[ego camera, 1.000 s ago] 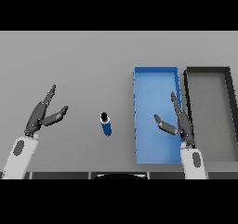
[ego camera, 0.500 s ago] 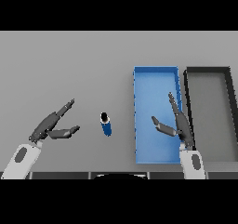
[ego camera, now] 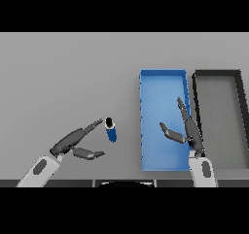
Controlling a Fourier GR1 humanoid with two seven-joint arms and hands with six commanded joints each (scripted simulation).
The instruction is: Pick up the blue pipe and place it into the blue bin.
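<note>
A short blue pipe [ego camera: 111, 130] with a dark open end stands upright on the grey table, left of the blue bin [ego camera: 163, 80]. My left hand [ego camera: 73, 141] is open just left of the pipe, its straight fingers reaching up to the pipe's dark end and the thumb spread below. Whether the fingertips touch the pipe I cannot tell. Over the near right part of the blue bin, my right hand [ego camera: 187, 131] hangs open and holds nothing.
A black bin [ego camera: 218, 75] stands right beside the blue bin at the table's right side. The table's [ego camera: 63, 77] front edge runs just below both hands.
My left hand has moved right and toward the pipe, its fingers stretching out to the pipe's dark end. The right hand has barely shifted.
</note>
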